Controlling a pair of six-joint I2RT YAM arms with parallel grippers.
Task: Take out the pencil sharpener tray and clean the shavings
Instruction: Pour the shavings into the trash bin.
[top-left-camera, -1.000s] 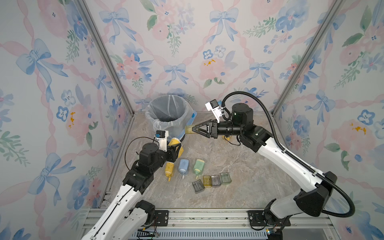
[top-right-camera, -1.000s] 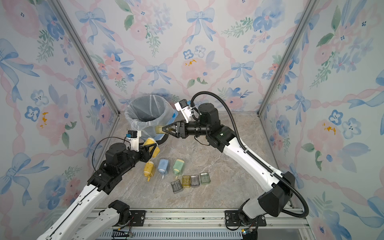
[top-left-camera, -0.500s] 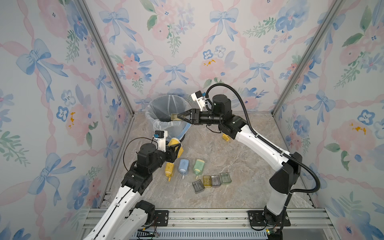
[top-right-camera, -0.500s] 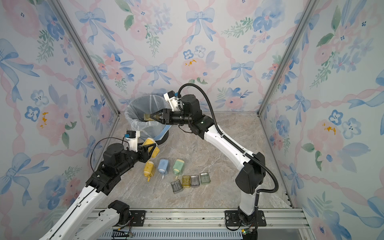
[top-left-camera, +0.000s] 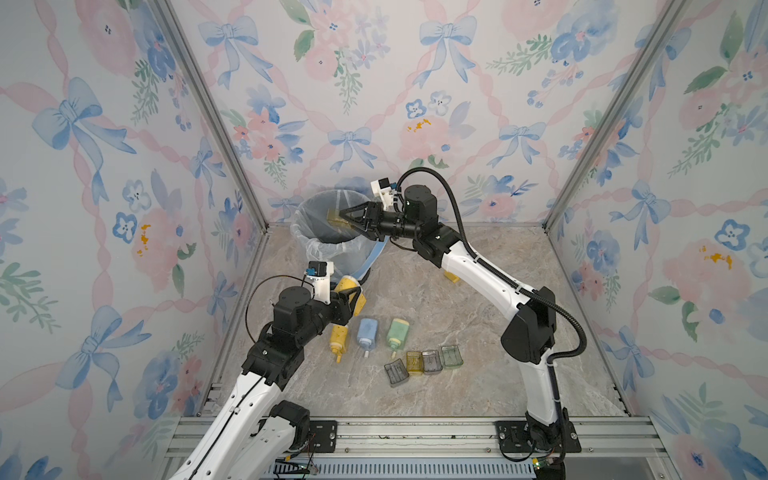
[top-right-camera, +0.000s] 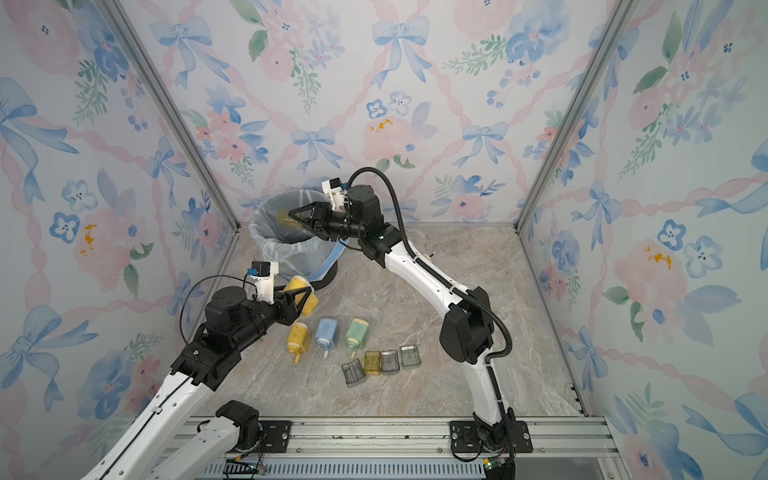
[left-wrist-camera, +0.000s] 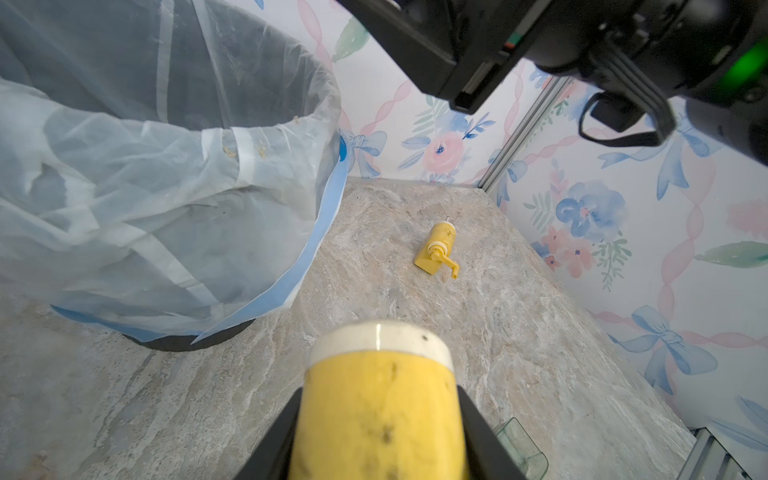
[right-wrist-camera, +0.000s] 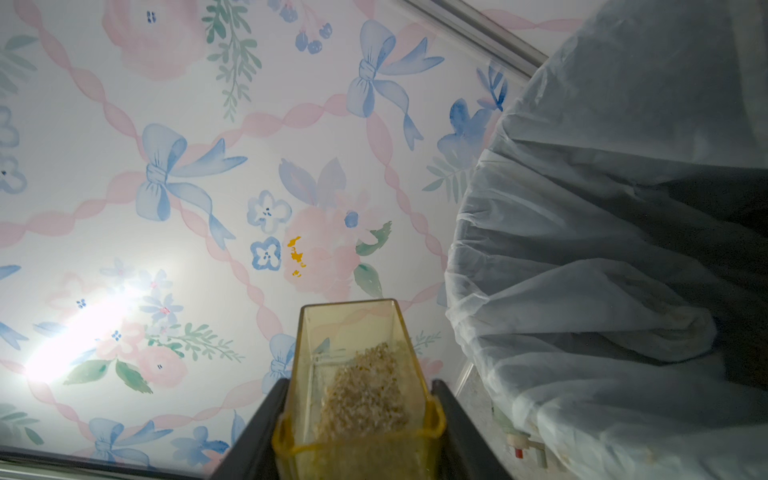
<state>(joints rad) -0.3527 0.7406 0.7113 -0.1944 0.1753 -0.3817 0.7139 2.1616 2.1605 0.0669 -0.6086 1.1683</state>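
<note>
Both clamped: right jaws on tray (top-left-camera: 334, 216) of shavings (right-wrist-camera: 363, 390) over bin (top-left-camera: 332, 257), left jaws on yellow sharpener (left-wrist-camera: 376, 411).

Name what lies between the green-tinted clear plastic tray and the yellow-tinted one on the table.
A grey-tinted clear plastic tray sits between them in the row, shown in both top views.

I can read no text, label, brand, number or sign anywhere in these views.
</note>
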